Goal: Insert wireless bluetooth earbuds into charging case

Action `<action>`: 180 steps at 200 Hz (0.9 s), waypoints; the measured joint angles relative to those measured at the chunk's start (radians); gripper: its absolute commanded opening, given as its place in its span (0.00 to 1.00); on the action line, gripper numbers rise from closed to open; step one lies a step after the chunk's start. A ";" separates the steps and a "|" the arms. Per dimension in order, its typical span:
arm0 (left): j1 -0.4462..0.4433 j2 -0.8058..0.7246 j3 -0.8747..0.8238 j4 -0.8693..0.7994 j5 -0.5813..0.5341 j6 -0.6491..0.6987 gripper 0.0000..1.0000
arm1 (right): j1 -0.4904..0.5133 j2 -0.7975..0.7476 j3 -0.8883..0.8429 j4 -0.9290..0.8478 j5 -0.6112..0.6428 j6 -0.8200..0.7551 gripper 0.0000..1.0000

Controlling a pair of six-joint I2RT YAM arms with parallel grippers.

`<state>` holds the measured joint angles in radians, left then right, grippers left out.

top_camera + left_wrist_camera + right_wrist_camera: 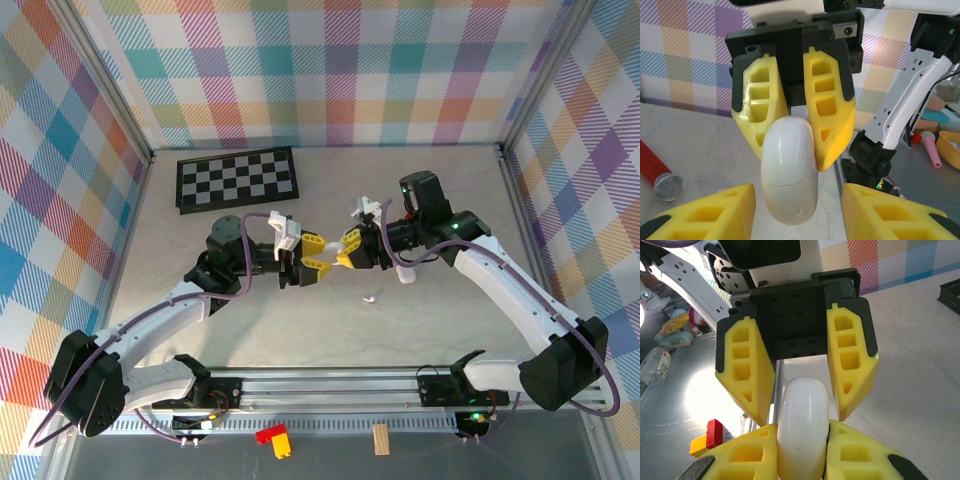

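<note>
A white pebble-shaped charging case (802, 432) is held off the table with its lid closed, and my right gripper (802, 427) is shut on one end of it. In the left wrist view the case (790, 175) pokes toward the camera out of the right gripper's yellow fingers (832, 115). My left gripper (797, 192) faces it with its jaws on either side of the free end, a gap showing on both sides. From above, the left gripper (318, 256) and right gripper (346, 252) meet tip to tip over the table's middle. One tiny white earbud (370, 298) lies on the table just in front of them.
A black-and-white checkerboard (236, 180) lies at the back left. A red-and-yellow brick (274, 438) and a wooden block (380, 438) sit below the base rail. A red-handled microphone (662, 175) lies on the surface at the lower left of the left wrist view.
</note>
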<state>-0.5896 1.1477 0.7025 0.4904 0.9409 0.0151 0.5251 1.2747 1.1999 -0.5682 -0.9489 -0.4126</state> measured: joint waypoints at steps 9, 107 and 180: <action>0.000 0.004 0.001 -0.003 0.002 0.000 0.45 | 0.000 0.000 0.000 0.005 -0.005 0.001 0.02; 0.000 0.030 0.002 -0.002 0.013 -0.016 0.42 | 0.019 0.000 0.000 0.037 -0.013 0.004 0.03; 0.000 0.046 0.003 0.037 0.033 -0.039 0.39 | 0.026 0.008 -0.001 0.037 -0.004 0.003 0.03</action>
<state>-0.5900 1.1938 0.7059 0.5270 0.9737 -0.0242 0.5514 1.2827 1.1988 -0.5316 -0.9531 -0.4099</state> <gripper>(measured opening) 0.395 0.195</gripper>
